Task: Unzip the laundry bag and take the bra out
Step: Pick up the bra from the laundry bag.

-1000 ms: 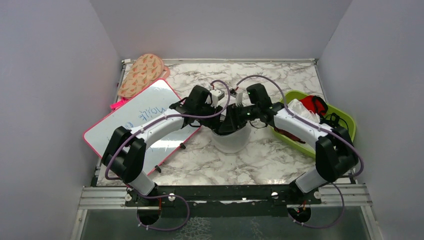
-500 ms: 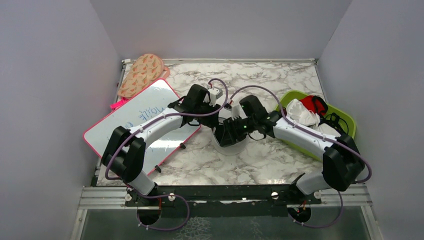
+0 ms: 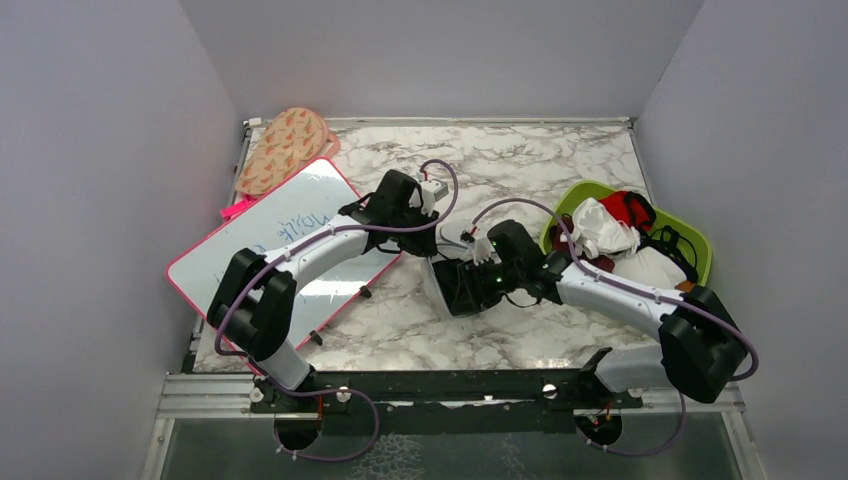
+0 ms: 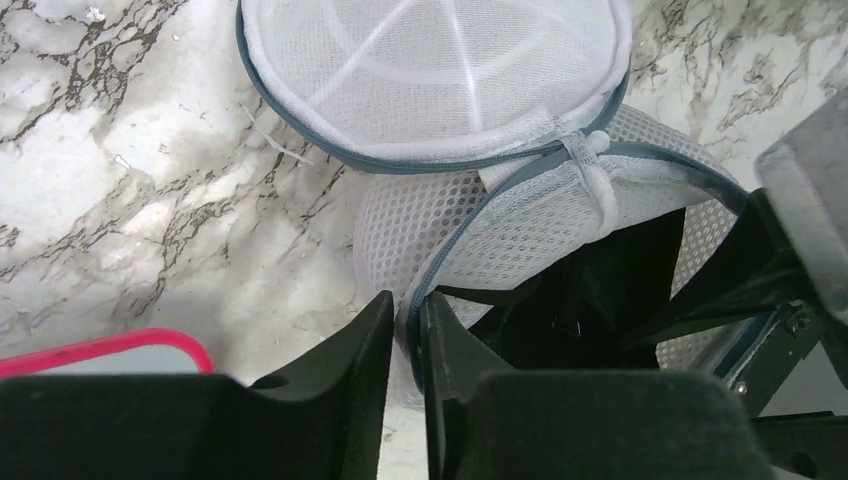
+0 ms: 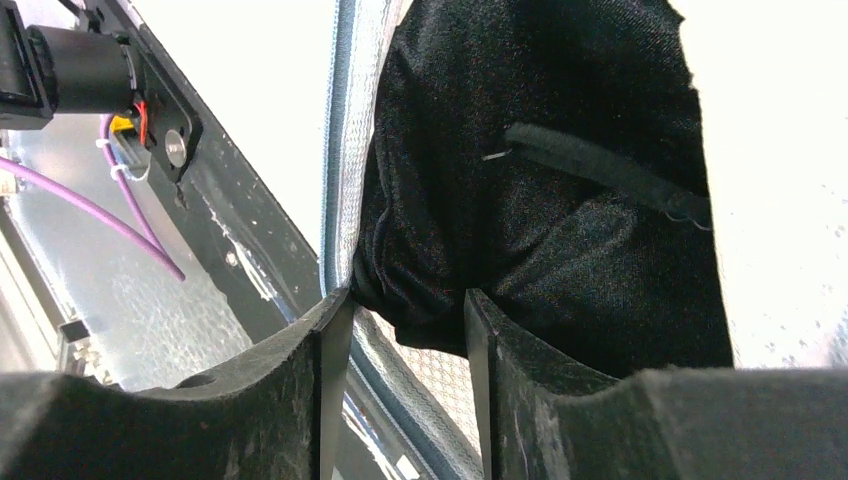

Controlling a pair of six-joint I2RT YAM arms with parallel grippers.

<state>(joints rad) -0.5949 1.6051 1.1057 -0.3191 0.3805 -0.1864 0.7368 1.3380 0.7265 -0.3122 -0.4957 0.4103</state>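
Laundry bag point(image 3: 433, 282): at the middle of the worktop point(image 3: 540, 160), just right of the whiteboard point(image 3: 285, 230). The zipper is open and the round lid point(image 4: 430, 60) is flopped back onto the marble.
Bra point(image 5: 540, 180): black fabric sitting in the open mouth of the bag, partly inside the mesh.
Left jaws: narrowed within the last second from a looser gap to a thin slit, now pinching the bag's zipper rim.
Right jaws: drawn in from a wider spread to about half open, with a fold of the bra between them and fabric touching both.
Change of pose: the right arm has swung from the far side of the bag toward the near edge and now reaches into the mouth. The bag has tipped toward it.
Meaning for the task: the unzipping is judged done, and the removal has probably begun, with the left arm as anchor.
Caution: the mesh rim runs just beside one right jaw and could be dragged along with the bra.
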